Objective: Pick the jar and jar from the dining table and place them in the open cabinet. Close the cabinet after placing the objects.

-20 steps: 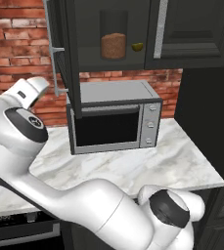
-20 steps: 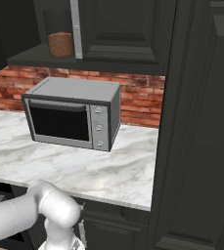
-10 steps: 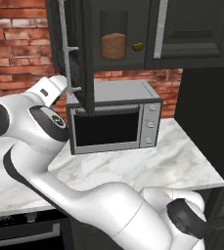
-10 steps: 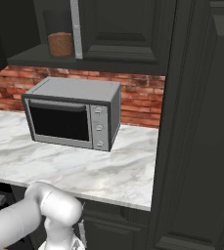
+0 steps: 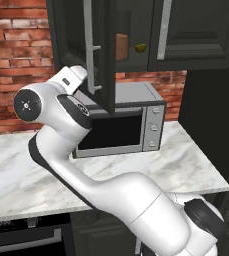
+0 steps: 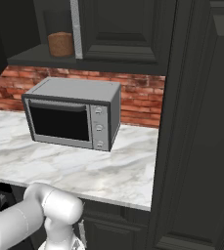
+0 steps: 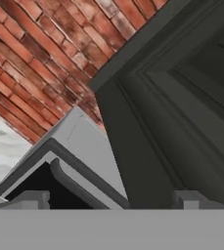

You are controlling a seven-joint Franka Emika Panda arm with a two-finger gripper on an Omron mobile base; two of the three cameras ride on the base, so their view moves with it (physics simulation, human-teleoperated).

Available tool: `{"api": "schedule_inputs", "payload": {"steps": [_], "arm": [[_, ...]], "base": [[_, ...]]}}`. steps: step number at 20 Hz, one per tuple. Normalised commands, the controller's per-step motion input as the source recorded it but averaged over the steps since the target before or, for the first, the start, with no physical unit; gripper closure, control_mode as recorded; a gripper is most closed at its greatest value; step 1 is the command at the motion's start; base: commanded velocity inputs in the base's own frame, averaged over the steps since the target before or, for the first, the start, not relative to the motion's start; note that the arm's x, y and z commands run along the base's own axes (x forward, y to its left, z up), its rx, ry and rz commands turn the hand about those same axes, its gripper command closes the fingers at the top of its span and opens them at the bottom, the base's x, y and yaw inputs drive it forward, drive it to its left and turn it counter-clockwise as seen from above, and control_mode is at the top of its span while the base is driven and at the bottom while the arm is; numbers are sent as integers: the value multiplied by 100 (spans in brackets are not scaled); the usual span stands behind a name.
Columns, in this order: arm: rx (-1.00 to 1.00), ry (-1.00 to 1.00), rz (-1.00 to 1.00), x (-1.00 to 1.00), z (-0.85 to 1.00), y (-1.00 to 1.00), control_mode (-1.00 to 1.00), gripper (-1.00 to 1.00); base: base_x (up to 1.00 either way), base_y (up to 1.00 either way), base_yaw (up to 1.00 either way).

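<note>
A clear jar [image 6: 60, 44] with reddish-brown filling stands on the shelf of the black upper cabinet [image 6: 123, 29]; in the left base view the jar [image 5: 121, 46] shows past the edge of the half-swung left door [image 5: 103, 55]. Beside it sits a small yellow thing [image 5: 140, 48], too small to name. My gripper [image 7: 112, 199] is open and holds nothing, its fingertips [image 7: 35, 199] astride the lower corner of that dark panelled door [image 7: 182, 122]. My hand [image 5: 77, 76] is pressed against the door's outer face by its silver bar handle [image 5: 89, 45]. The dining table is out of view.
A steel microwave [image 6: 72, 114] stands on the marble counter [image 6: 84, 166] below the cabinet, its top [image 7: 81, 146] just under my hand. A brick wall [image 5: 16, 60] is behind. A tall dark cupboard [image 6: 201, 146] closes the right side.
My arm has swung up and to the right against the left cabinet door. The door has turned rightward toward shut and now covers much of the opening. The jaws stayed open.
</note>
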Motion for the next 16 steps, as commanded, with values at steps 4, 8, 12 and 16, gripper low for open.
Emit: {"api": "schedule_inputs", "payload": {"steps": [4, 8, 12, 16], "arm": [[0, 0, 8, 58, 22, -27, -100, -100], [0, 0, 9, 54, 18, -29, -100, -100], [0, 0, 8, 52, 18, -35, -100, -100], [0, 0, 8, 52, 8, -38, -100, -100]], "base": [[0, 0, 0], [0, 0, 0], [0, 0, 0], [0, 0, 0]]}}
